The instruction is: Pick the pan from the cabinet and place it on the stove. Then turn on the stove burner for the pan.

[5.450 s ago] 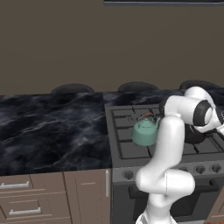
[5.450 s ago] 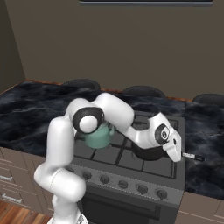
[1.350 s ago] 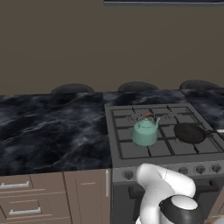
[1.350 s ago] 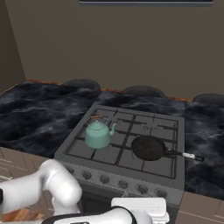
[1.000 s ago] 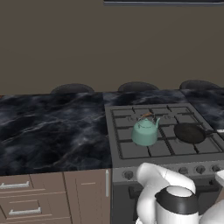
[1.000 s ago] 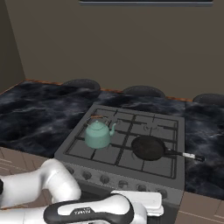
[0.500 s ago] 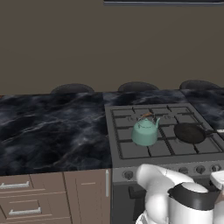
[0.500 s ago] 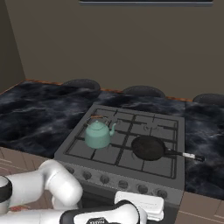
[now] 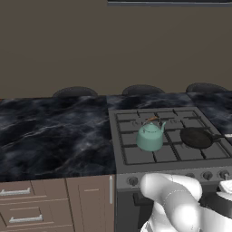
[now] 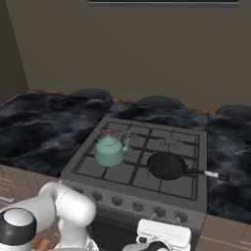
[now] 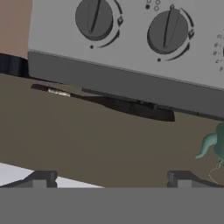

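Stove (image 11: 131, 78): grey front panel seen close from below and upside down, spanning the upper part of the view, with two round dark knobs side by side, one knob (image 11: 93, 18) toward the left and a second knob (image 11: 168, 31) to its right, each ringed by small markings. Pan (image 11: 131, 107): thin black shape with its handle running out to the left, showing just past the panel's edge against a plain brown wall (image 11: 87, 144); kettle (image 11: 214, 144): teal, partly cut off at the right edge. Gripper (image 11: 109, 178): jaws stood wide apart, both dark fingertips (image 11: 41, 178) low in the view with nothing between them.
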Tool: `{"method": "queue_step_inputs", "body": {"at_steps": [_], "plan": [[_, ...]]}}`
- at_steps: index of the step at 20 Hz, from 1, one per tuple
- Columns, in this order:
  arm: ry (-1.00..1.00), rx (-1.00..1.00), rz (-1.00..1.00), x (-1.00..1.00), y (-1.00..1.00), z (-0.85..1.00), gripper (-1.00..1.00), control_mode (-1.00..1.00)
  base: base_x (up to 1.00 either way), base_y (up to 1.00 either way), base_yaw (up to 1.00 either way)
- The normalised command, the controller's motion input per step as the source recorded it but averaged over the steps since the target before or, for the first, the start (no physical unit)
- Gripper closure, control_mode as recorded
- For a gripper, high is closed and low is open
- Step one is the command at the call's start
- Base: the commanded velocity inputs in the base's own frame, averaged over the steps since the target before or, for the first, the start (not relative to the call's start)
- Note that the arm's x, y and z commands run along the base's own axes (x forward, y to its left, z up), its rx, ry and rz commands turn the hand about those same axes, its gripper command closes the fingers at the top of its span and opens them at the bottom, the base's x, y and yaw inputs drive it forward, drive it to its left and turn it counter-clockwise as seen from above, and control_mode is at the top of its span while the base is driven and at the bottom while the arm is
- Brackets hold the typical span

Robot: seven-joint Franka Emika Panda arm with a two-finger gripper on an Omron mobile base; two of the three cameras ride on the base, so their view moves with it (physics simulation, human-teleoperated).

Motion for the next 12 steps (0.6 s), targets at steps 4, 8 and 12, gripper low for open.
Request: {"method": "queue_step_inputs", "body": {"at_steps": [4, 8, 12], "plan": [[0.00, 0.00, 0.02, 0.00, -0.19, -0.33, -1.00, -1.00, 0.00, 0.00, 0.00], [0.00, 0.00, 0.00, 0.09, -0.08, -0.32, -1.00, -1.00, 0.00, 0.00, 0.00], [0.02, 0.00, 0.00, 0.20, -0.01, -0.21, -1.00, -1.00, 0.00, 0.00, 0.00]]}}
